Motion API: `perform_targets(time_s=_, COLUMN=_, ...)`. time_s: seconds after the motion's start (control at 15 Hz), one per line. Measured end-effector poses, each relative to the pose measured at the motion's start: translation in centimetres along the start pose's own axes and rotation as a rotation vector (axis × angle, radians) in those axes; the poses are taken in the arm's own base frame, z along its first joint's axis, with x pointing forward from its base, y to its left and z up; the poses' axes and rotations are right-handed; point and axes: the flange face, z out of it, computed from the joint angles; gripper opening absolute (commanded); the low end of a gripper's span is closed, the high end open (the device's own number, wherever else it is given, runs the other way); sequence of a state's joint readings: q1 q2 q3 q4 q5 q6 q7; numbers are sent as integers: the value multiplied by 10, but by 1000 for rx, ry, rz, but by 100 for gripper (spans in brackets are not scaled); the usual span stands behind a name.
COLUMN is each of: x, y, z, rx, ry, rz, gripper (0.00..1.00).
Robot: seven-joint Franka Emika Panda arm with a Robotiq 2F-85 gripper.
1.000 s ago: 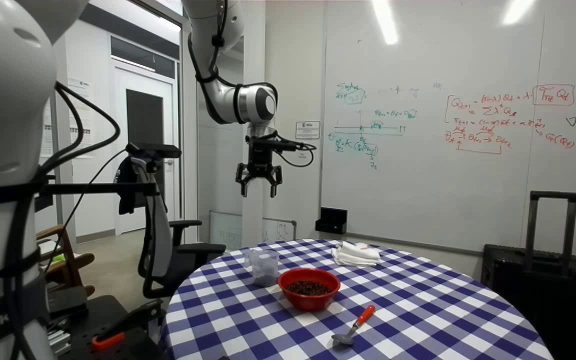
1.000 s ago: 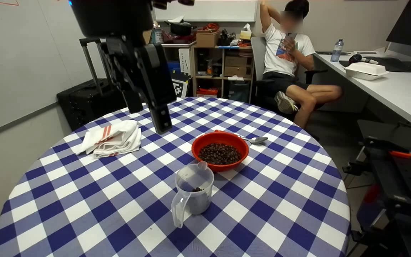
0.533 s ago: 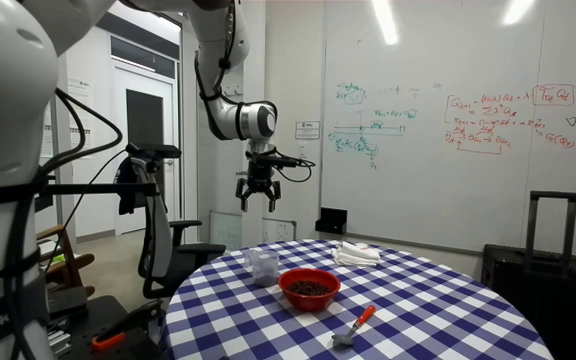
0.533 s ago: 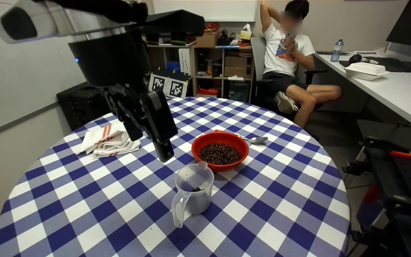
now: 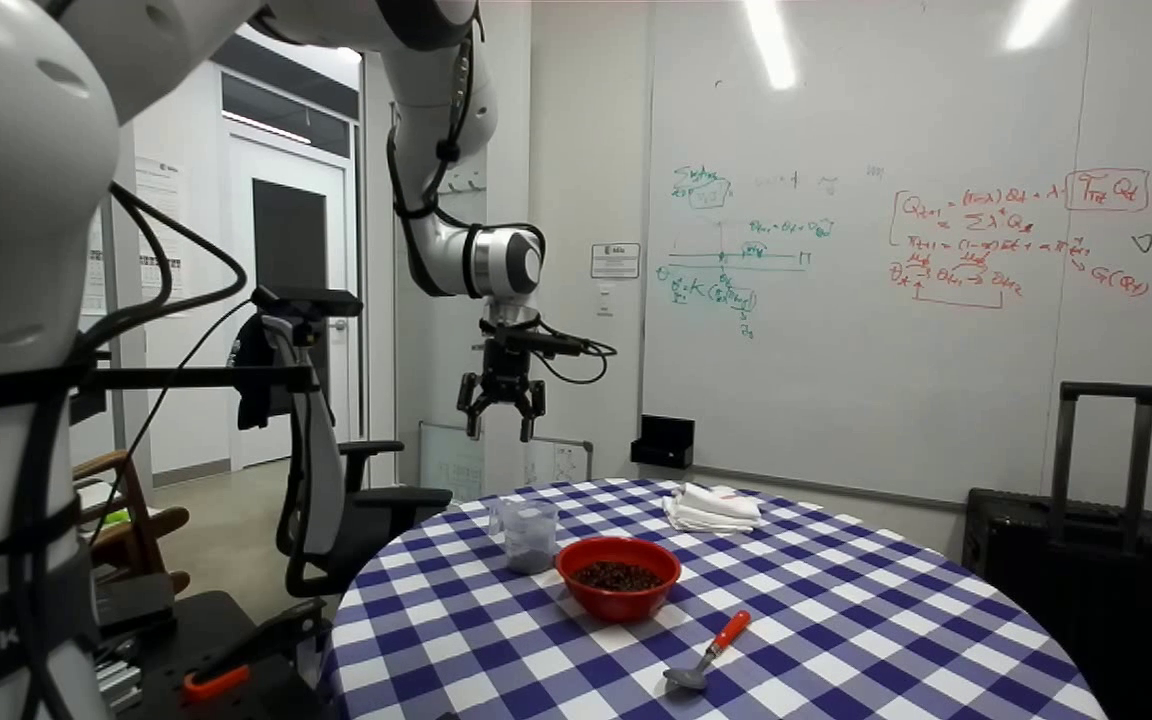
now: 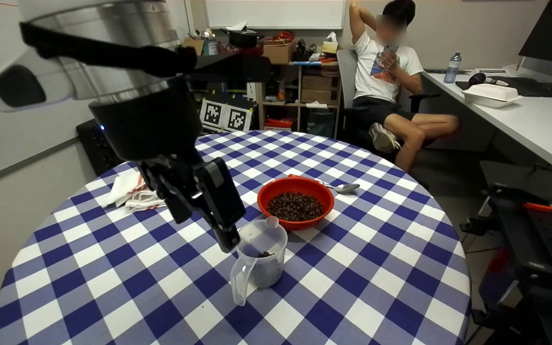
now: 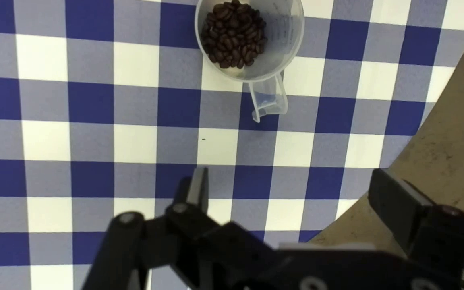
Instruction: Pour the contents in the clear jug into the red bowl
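The clear jug stands upright on the checked tablecloth, beside the red bowl. It also shows in an exterior view, its handle pointing away from the bowl. In the wrist view the jug is at the top edge, partly cut off, with dark brown beans inside and its handle toward the gripper. The red bowl holds similar dark beans; it is out of the wrist view. My gripper is open and empty, pointing down above table height. In the wrist view the gripper has wide-apart fingers, clear of the jug's handle.
A spoon with a red-orange handle lies near the bowl. A folded white cloth lies at the table's far side. The round table's edge shows near the gripper. A seated person is behind the table.
My gripper has come down toward the table and, most recently, shifted slightly left in an exterior view. It stays open. The jug, bowl, spoon and cloth have not moved.
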State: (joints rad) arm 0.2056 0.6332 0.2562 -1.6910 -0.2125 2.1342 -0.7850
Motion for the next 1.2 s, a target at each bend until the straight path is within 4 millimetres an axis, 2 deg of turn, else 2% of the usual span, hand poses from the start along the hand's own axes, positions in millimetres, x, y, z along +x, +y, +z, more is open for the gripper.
perform_targets(time_s=0.67, x=10, y=-12, z=74, rx=69, ry=-35, rz=-30, gripper=100)
perform_targets(time_s=1.2, x=0, y=-5, z=101, rx=62, ry=-81, rz=-46, gripper=99)
